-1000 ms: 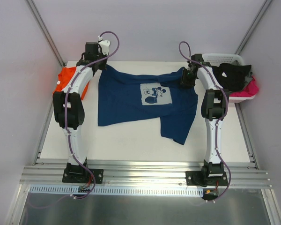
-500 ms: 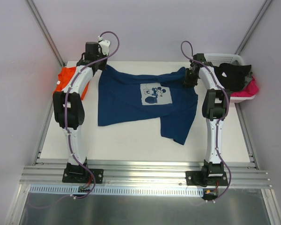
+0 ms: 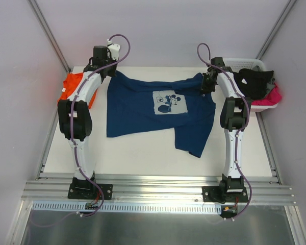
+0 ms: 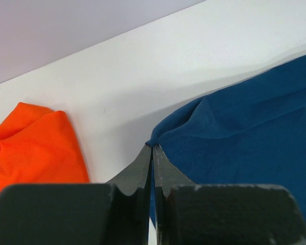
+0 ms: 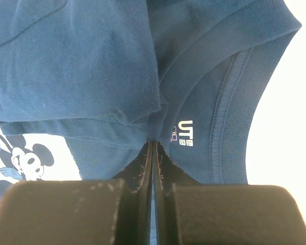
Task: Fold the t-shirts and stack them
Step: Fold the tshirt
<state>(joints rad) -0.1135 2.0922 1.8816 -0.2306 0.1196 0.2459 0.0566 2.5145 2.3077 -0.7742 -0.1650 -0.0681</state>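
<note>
A navy blue t-shirt with a pale chest print lies spread across the white table, print up, its lower right part folded forward. My left gripper is shut on its far left corner. My right gripper is shut on the cloth beside the collar and label. An orange t-shirt lies bunched at the far left edge, partly under the left arm; it also shows in the left wrist view.
A white basket at the far right holds black and pink clothes. Grey walls close the back and sides. An aluminium rail runs along the table's near edge.
The right gripper has shifted slightly right and closed on the collar end of the navy shirt. The left arm has not moved.
</note>
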